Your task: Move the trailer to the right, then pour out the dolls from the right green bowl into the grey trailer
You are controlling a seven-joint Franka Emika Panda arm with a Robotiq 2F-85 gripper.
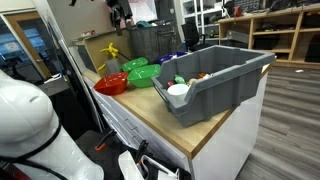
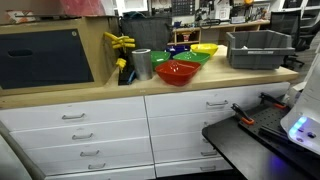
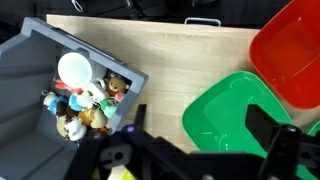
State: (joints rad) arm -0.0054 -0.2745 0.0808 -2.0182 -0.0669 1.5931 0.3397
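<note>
Well, the trailer (image 1: 225,85) sits at the frame's right on the counter (image 1: 150,115). It looks light and stiff, best taken by a wall. The slick green bowl (image 3: 225,125) wants a rim pinch. The claw (image 3: 200,135) hangs released, empty.

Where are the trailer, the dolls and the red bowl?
trailer (image 1: 228,92), exterior view, on its outer long wall.
dolls (image 3: 88,112), wrist view, on the toy heap inside the trailer.
red bowl (image 2: 178,72), exterior view, on its front outer wall.

the dolls (image 3: 85,105) lie in the trailer (image 3: 95,52), which sits on the counter (image 3: 160,60) beside the bowls (image 3: 225,125)
</note>
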